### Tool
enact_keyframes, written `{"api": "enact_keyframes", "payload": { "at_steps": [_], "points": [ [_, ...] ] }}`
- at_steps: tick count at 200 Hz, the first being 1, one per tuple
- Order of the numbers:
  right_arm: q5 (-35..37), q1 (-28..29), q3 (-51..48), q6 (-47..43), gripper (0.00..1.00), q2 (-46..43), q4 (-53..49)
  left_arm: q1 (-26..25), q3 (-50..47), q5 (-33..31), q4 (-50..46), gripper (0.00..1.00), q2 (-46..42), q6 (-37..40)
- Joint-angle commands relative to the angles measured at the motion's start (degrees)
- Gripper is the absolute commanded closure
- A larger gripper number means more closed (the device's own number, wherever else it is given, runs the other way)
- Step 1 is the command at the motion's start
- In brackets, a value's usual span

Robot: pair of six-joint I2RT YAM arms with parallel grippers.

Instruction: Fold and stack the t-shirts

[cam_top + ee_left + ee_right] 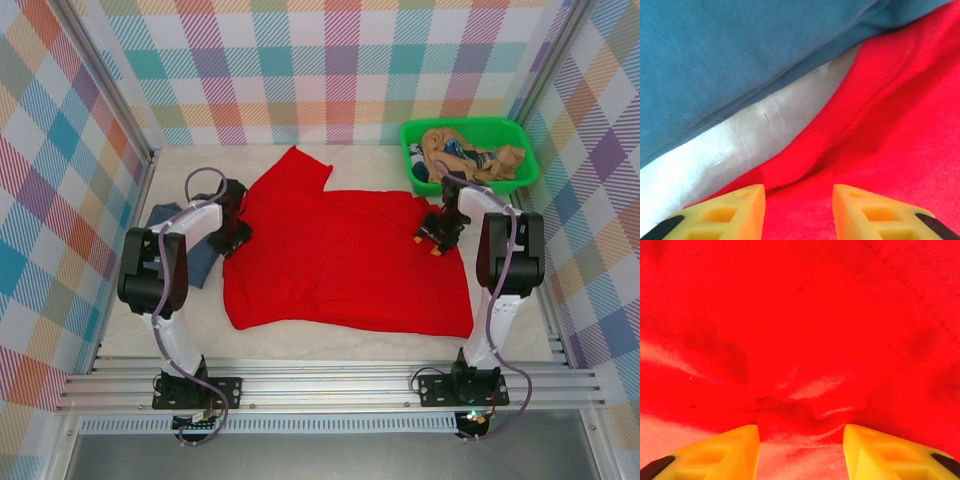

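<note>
The bright red t-shirt (350,260) lies spread out flat across the middle of the table, one sleeve pointing to the back. The slate-blue t-shirt (202,265) lies folded at the left, partly under my left arm. My left gripper (232,238) is low over the red shirt's left edge. Its fingers stand apart with flat red cloth (890,125) between them, and the blue shirt (740,55) lies just beyond. My right gripper (432,240) is down on the red shirt's upper right part. Its jaws are open around a small pucker of red cloth (800,410).
A green bin (515,135) holding tan and dark clothes stands at the back right, close behind my right arm. A strip of pale table (740,145) shows between the two shirts. Plaid walls close in the left, back and right sides.
</note>
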Motion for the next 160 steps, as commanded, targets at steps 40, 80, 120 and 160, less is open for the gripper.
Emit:
{"api": "enact_keyframes", "payload": {
  "at_steps": [40,80,120,160],
  "points": [
    [7.9,-1.8,-10.5,2.9,0.47,-25.4,-8.8,-21.3,-4.4,2.0,-8.2,0.56,-17.7,11.7],
    [3.6,-2.5,-24.1,7.1,0.47,-37.7,-10.3,-29.9,-13.0,4.6,-1.0,0.50,-18.0,13.2],
    [3.5,-2.8,-28.1,6.4,0.47,-40.5,-11.7,-32.6,-12.7,3.4,2.3,0.51,-12.6,17.2],
    [3.9,-3.3,-28.6,6.8,0.46,-41.9,-12.6,-34.2,-13.3,3.5,2.2,0.52,-9.7,20.4]
  ]
}}
